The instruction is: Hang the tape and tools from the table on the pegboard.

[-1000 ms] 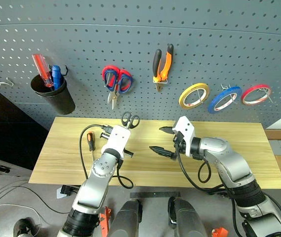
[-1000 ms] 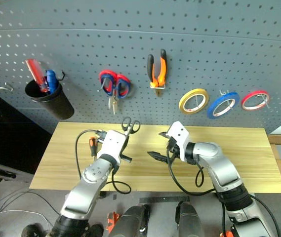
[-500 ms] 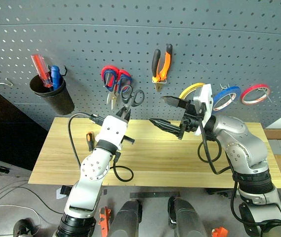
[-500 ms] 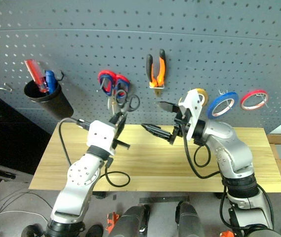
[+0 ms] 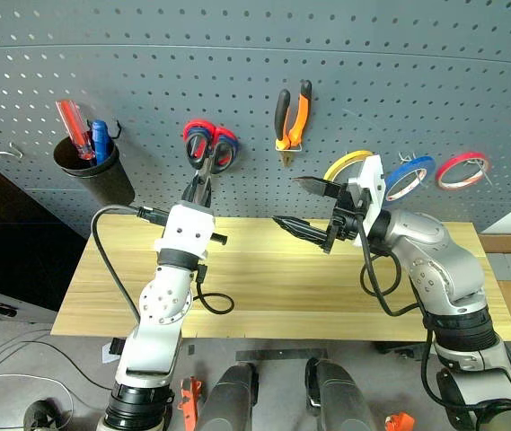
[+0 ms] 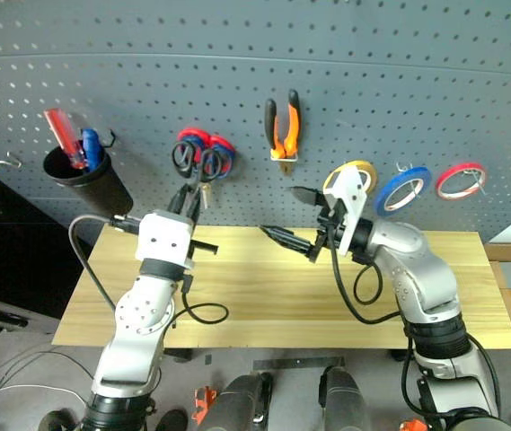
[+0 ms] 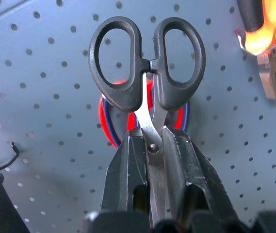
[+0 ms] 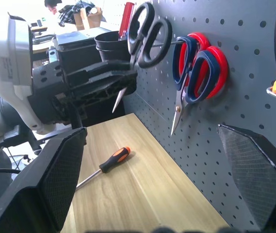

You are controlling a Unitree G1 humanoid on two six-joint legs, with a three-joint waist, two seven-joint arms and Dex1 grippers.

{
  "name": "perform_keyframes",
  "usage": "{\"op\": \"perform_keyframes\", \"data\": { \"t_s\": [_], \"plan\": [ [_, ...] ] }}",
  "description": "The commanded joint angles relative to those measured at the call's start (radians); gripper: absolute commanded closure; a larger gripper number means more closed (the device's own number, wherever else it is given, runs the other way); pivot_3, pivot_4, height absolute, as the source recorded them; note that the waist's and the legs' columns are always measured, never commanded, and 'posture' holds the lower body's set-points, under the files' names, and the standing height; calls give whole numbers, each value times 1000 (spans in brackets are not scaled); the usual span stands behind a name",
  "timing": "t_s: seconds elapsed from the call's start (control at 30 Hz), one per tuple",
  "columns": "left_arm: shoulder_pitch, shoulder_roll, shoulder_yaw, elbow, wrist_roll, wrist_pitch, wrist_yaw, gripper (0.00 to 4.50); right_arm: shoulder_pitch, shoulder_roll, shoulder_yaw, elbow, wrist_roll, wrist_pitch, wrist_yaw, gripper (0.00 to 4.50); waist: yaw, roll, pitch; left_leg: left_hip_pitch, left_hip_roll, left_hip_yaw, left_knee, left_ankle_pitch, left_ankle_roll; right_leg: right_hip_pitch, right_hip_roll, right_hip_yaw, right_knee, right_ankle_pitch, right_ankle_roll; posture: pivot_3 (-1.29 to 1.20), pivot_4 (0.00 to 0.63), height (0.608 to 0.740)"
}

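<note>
Black-handled small scissors (image 7: 147, 73) are pinched in the left gripper (image 5: 194, 193) at the grey-blue pegboard (image 5: 417, 72); blue tape ring (image 5: 408, 178) and orange-and-black pliers (image 5: 293, 115) hang; the orange-handled screwdriver (image 8: 106, 165) waits on the light wood table (image 5: 264, 287); right gripper (image 5: 313, 206) spread, empty.

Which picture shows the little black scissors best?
The left wrist view: the black scissors fill it, handles up, blades pinched in the left gripper. The eye views show them small against the pegboard; the right wrist view shows them sideways.
</note>
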Motion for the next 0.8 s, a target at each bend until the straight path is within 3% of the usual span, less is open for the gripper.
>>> {"op": "perform_keyframes", "data": {
  "t_s": [0.03,0.53,0.8],
  "plan": [
    [8,-8,10,-27,8,-15,5,4345,-15,-6,-2,-23,1,-27,5,0,0,0,0,0,0,0,0,0,0,0,0,0,0,0,0,10,199,740],
    [36,-31,26,-33,42,-11,21,4345,-20,-2,7,-23,-7,-25,5,0,-1,0,-2,0,0,1,1,0,0,0,0,0,1,0,0,8,202,740],
    [-9,-35,43,53,8,19,5,4345,-20,-2,10,-26,-5,-25,-2,0,-1,0,-2,1,0,1,2,0,0,0,0,0,2,0,0,5,203,740]
  ]
}}
